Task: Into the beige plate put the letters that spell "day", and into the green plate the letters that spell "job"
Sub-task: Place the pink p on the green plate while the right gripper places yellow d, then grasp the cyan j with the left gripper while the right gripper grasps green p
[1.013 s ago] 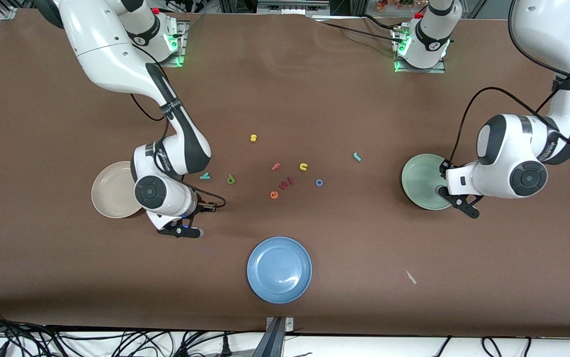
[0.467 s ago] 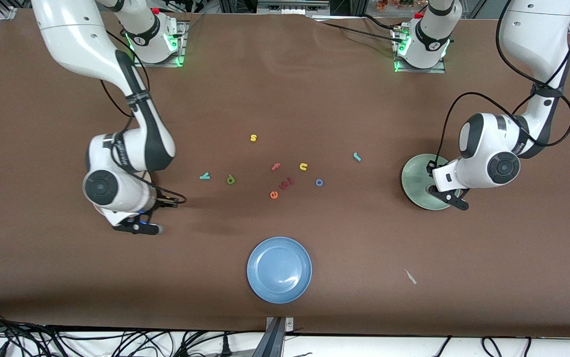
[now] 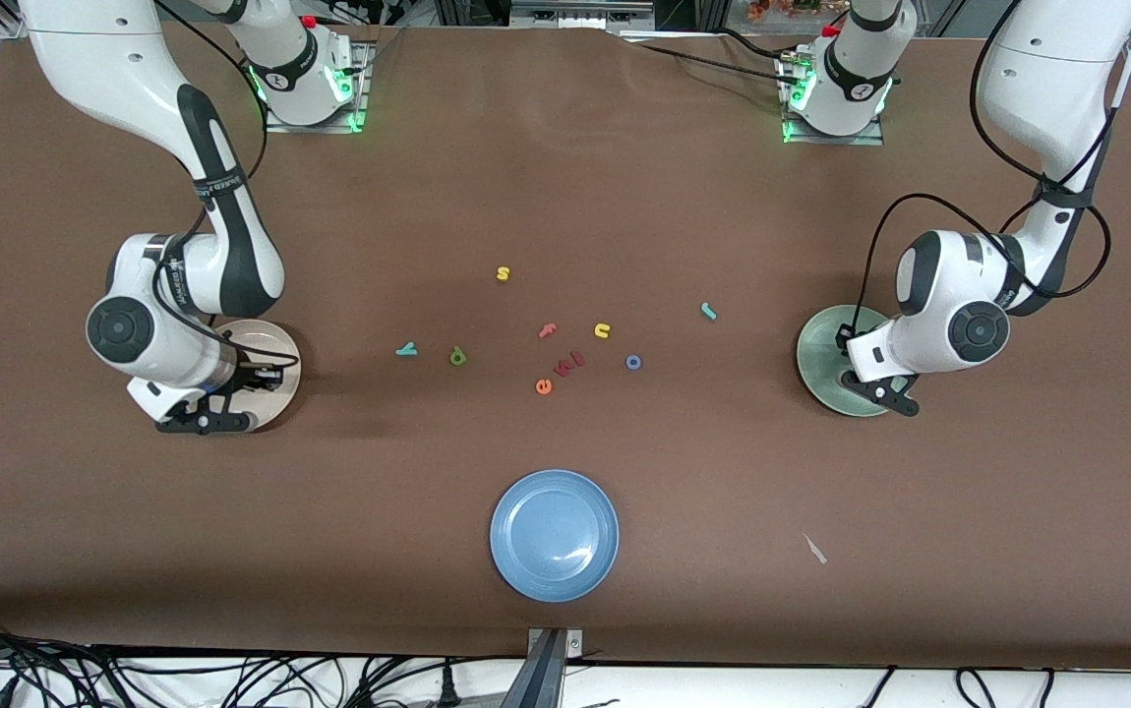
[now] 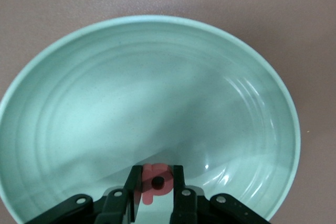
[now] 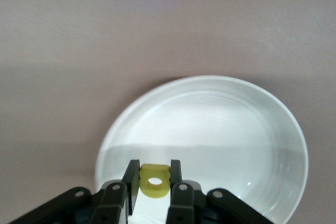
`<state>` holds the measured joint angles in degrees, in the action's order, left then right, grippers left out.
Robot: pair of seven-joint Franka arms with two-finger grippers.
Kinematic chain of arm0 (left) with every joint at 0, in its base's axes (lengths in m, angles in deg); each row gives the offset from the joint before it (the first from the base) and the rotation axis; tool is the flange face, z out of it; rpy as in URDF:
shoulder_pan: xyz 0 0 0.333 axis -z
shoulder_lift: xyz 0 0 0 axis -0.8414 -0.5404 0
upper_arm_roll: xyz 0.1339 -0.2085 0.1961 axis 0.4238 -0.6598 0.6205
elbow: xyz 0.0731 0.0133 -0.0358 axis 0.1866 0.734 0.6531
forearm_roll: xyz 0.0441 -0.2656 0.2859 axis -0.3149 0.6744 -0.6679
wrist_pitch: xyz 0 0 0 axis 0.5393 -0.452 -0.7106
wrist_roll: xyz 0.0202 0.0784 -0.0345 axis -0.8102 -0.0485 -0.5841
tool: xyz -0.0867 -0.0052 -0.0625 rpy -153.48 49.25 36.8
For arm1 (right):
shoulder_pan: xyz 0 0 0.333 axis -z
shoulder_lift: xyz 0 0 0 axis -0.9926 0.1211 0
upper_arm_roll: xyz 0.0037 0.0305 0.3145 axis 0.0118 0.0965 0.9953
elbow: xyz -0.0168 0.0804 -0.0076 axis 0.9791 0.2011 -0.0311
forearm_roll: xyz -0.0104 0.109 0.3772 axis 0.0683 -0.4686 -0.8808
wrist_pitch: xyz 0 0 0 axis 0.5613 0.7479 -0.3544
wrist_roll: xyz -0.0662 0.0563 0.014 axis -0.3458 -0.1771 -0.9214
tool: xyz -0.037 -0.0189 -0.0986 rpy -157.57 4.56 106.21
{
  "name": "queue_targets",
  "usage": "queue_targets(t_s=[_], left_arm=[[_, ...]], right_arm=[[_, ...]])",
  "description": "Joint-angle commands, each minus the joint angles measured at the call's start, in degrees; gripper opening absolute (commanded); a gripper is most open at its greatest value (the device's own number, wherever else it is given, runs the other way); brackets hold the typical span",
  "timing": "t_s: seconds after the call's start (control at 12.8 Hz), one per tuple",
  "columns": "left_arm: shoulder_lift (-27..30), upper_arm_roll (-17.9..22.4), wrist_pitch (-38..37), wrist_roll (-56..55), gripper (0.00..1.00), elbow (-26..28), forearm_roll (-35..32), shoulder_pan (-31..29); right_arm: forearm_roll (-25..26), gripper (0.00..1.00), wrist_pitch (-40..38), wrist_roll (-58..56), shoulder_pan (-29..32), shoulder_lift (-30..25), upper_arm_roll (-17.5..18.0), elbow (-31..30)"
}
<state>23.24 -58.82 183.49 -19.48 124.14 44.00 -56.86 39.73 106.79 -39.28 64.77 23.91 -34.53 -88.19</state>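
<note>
My right gripper (image 3: 204,421) hangs over the beige plate (image 3: 275,366) near its rim and is shut on the yellow "a" (image 5: 155,172); the plate (image 5: 220,124) lies bare below. My left gripper (image 3: 892,397) is over the green plate (image 3: 821,352), shut on the pinkish-red "b" (image 4: 148,174) just above the plate's floor (image 4: 105,103). On the table's middle lie the teal "y" (image 3: 406,349), dark green "d" (image 3: 457,356), blue "o" (image 3: 633,362) and teal "j" (image 3: 708,311).
Other letters lie among them: a yellow "s" (image 3: 503,273), pink "f" (image 3: 547,330), yellow "u" (image 3: 602,330), orange "e" (image 3: 543,386) and small red ones (image 3: 571,363). A blue plate (image 3: 554,534) sits nearer the front camera. A paper scrap (image 3: 814,549) lies toward the left arm's end.
My right arm has swung from beside the "y" to over the beige plate, carrying the "a". My left gripper has come down over the green plate.
</note>
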Motion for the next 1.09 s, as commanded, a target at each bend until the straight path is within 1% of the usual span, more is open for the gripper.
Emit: queue_targets(t_s=[0.0,0.08,0.16,0.23,0.31,0.39,0.55,0.62,0.7,0.78,0.93,1.01], left_arm=[[0.8,-0.1,-1.9,0.0,1.00,-0.1,0.6,0.0],[1.7,-0.1,-2.8,0.1,1.00,-0.2,0.6,0.0],[2.3,-0.2,-4.3,-0.4,1.00,-0.4,0.6,0.3],[3.3,-0.3,-5.7,-0.4,1.00,-0.6,0.6,0.5],[5.0,-0.5,-7.8,-0.4,1.00,-0.5,0.6,0.5],[6.9,-1.2,-11.4,-0.5,1.00,-0.6,1.0,0.4],[9.9,-1.9,-15.8,-0.8,1.00,-1.9,1.3,0.4],[11.4,-3.3,-18.1,-1.4,1.00,-2.7,2.2,0.4],[12.8,-4.6,-20.6,-4.0,1.00,-3.2,3.9,0.4],[13.1,-7.3,-21.6,-9.0,1.00,-3.5,4.7,0.4],[12.8,-12.0,-21.3,-20.5,1.00,-3.5,4.7,0.4],[12.5,-13.6,-21.2,-25.2,1.00,-3.5,4.9,0.4]], right_arm=[[-2.8,0.15,6.7,-6.4,-0.3,-3.7,-0.8,-8.0],[-4.4,0.31,6.7,-8.5,-0.2,-3.7,-1.2,-8.1],[-6.2,0.90,6.4,-9.4,-0.2,-3.6,-1.3,-7.9],[-7.5,1.00,5.7,-9.1,0.0,-3.6,-1.2,-7.5],[-8.4,1.00,4.2,-8.1,-0.1,-3.7,-0.9,-6.4],[-8.5,1.00,1.4,-4.9,-0.3,-3.7,-0.6,-5.3],[-8.6,1.00,-3.8,2.2,-1.5,-3.8,-0.2,-2.4],[-8.6,1.00,-4.9,6.1,-1.9,-3.8,0.9,-1.6],[-8.6,1.00,-4.9,10.0,-1.9,-3.8,2.9,-1.5],[-8.6,1.00,-4.6,14.2,-1.9,-3.8,4.7,-1.4],[-8.6,1.00,-4.1,22.1,-2.2,-3.6,7.4,-0.8],[-8.5,1.00,-4.1,24.9,-2.5,-3.4,8.4,-0.4]])
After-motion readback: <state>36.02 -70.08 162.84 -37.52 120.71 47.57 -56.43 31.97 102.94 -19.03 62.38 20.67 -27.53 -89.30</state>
